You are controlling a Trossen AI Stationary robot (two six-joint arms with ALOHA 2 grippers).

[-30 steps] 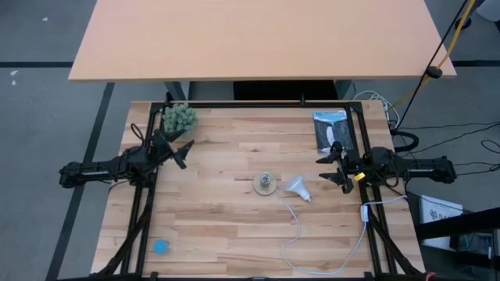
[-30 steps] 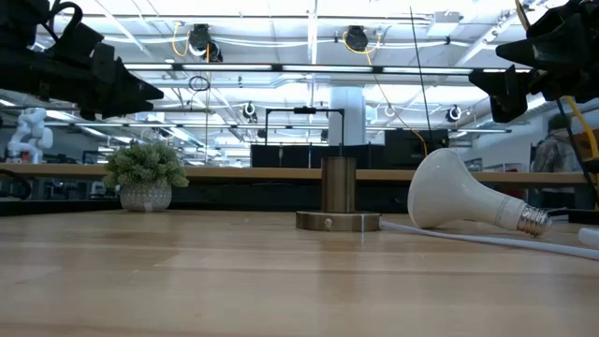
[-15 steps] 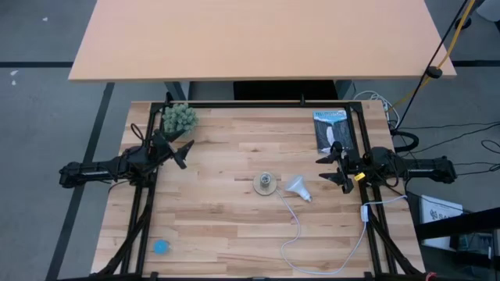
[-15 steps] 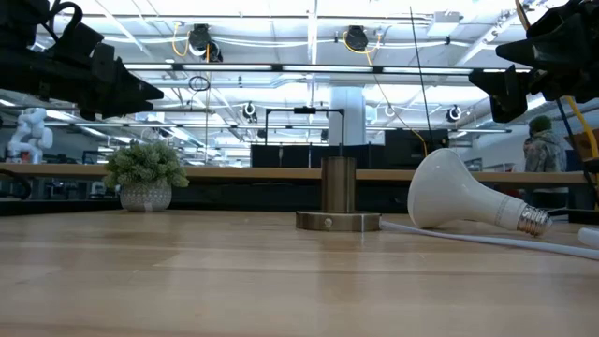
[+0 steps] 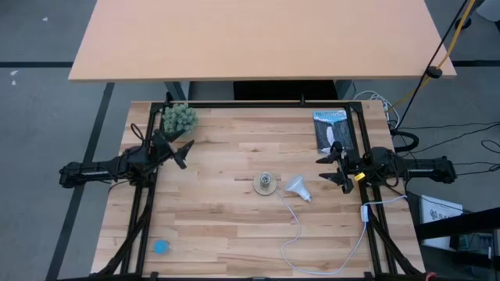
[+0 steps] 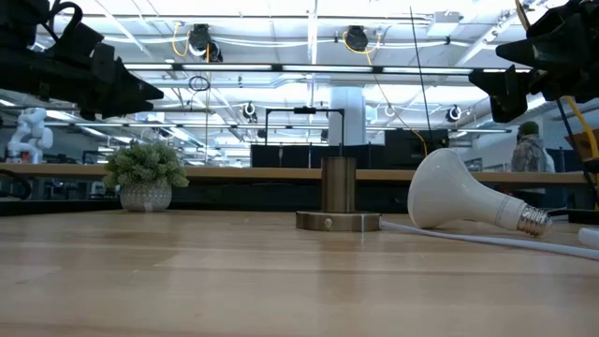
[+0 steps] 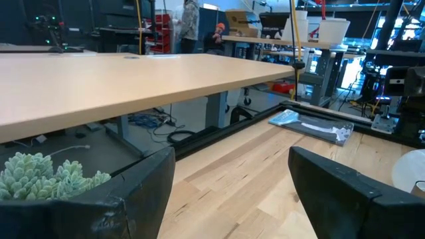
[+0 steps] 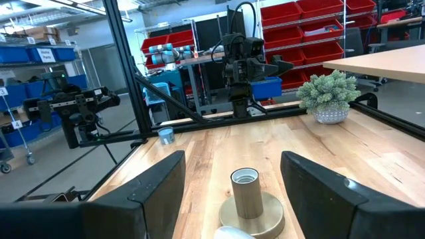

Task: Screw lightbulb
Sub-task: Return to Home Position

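One left tool [image 5: 184, 154], one right tool [image 5: 322, 170] — both spread wide, empty | one lightbulb [image 5: 296, 186] lying beside one socket [image 5: 266, 184]

Bright, even light from ceiling lamps [image 6: 281, 42] casts only faint shadows.

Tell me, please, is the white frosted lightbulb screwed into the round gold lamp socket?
No, the lightbulb lies on its side on the wooden table beside the empty socket.

Both arms are sitting folded and level, pointing inward. The left gripper [image 5: 184, 154] and right gripper [image 5: 321, 169] are each showing fingers spread apart.
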